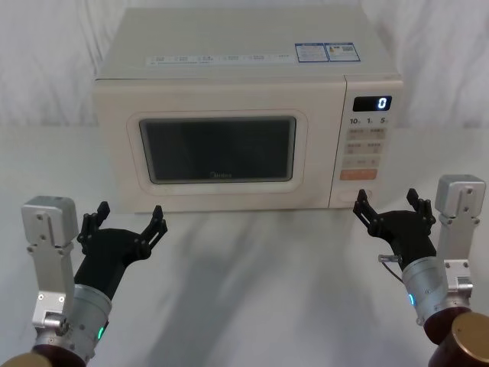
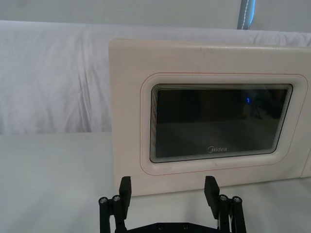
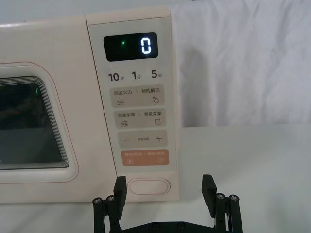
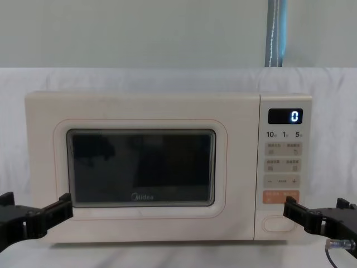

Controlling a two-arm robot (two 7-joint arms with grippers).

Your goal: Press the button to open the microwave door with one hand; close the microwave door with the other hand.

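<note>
So the cream microwave (image 1: 229, 115) sat on the white cloth-covered table (image 1: 252, 290) with its big cream door with the dark rounded window (image 1: 218, 149) fully shut. The wide cream pill-shaped button (image 3: 149, 186) was at the bottom of the control panel, right under the orange rectangular button (image 3: 145, 158). The black forked right gripper (image 1: 388, 205) hovered just in front of it, fingers spread, not touching. The black forked left gripper (image 1: 130, 217) was also spread open, near the door's lower left corner.
</note>
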